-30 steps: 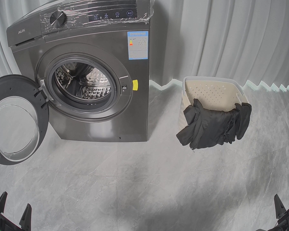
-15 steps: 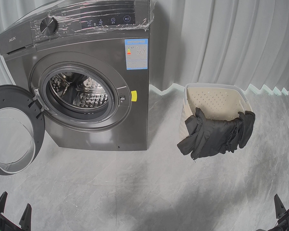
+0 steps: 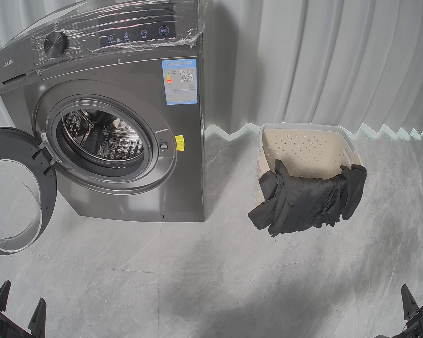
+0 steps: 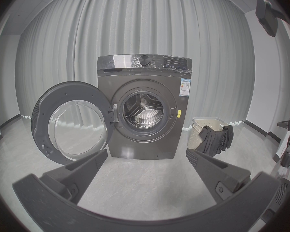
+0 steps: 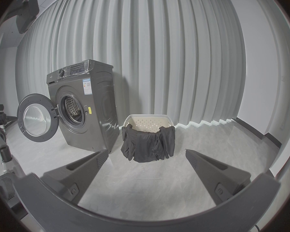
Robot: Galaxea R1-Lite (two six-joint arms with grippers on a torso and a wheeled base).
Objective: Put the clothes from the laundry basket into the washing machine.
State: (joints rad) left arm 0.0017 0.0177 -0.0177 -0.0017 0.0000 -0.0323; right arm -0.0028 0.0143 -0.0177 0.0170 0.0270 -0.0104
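Left gripper (image 3: pixel 19 306) lower left, right gripper (image 3: pixel 420 299) lower right, both spread wide, empty. Black clothes (image 3: pixel 305 203) draped over laundry basket (image 3: pixel 310 151) front rim, centre right. Washing machine (image 3: pixel 127 203) upper left, door (image 3: pixel 9 142) open.

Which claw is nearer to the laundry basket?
The right claw: it is on the side of the laundry basket, while the left claw is by the washing machine door.

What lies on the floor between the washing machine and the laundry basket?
Nothing: in the head view the stretch between the washing machine and the laundry basket is bare grey floor. The right wrist view agrees.
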